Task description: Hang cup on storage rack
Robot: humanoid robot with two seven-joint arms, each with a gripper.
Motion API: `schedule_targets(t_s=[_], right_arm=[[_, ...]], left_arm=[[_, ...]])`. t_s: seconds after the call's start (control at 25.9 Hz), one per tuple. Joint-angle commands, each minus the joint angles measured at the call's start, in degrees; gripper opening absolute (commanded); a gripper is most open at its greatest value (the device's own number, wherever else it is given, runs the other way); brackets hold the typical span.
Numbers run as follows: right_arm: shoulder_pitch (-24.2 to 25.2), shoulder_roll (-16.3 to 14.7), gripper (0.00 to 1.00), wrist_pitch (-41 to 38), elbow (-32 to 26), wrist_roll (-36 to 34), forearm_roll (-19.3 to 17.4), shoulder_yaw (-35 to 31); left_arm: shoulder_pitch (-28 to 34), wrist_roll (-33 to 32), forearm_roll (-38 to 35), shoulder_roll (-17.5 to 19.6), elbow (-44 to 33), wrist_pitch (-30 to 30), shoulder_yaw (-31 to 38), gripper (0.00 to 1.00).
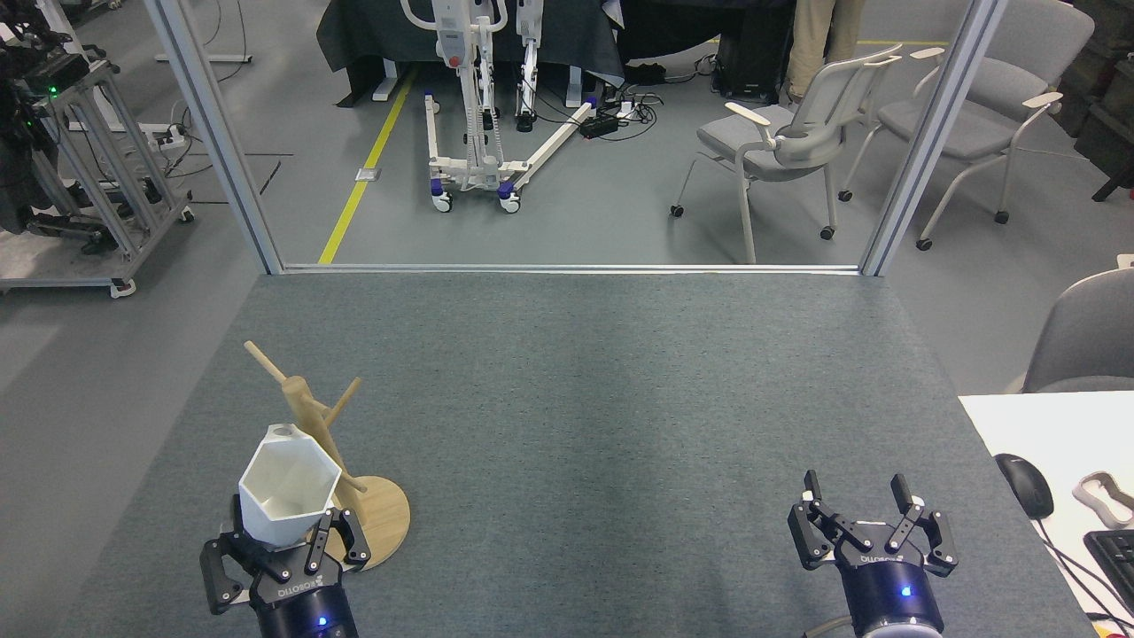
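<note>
Cup [288, 483] (white, matte, hexagonal rim) gripped by left gripper [283, 540], overlapping wooden storage rack [312, 424]; right gripper [864, 514] spread, empty.

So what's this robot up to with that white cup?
The left gripper is holding the white cup upright, right in front of the wooden storage rack on the grey table. The cup's small holed tab is at the far side of its rim, near the rack's post, but it is not yet hung on a peg. The right gripper waits open and empty on the other side.
</note>
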Motion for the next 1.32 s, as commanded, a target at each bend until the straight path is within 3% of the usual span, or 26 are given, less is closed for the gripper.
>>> schedule_targets(t_s=[0.0,0.04,0.62,0.93,1.16,1.28], right_arm=[[0.0,-0.08,0.99,0.01,0.0,0.02,0.0,0.0],[0.0,-0.08,0.99,0.01,0.0,0.02,0.0,0.0],[0.0,0.01,0.99,0.01,0.0,0.02,0.0,0.26],[-0.09,0.18,0.99,0.01,0.0,0.02,0.0,0.17],[-0.17,0.27,0.99,0.01,-0.18,0.02,0.0,0.09],[-0.26,0.27,0.99,0.1,-0.26,0.02,0.0,0.09]], left_arm=[[-0.8,0.59,0.0,-0.07,0.65,0.03,-0.11,0.53],[-1.24,1.38,0.0,-0.15,0.92,0.03,-0.02,0.99],[-1.16,1.38,0.52,-1.21,5.93,0.03,-0.11,1.0],[0.51,2.61,0.52,-5.87,14.01,-1.44,-2.48,1.0],[1.22,3.75,0.44,-6.75,13.14,-9.61,-9.42,1.0],[1.13,3.84,0.52,-6.83,8.3,-19.63,-12.06,1.0]])
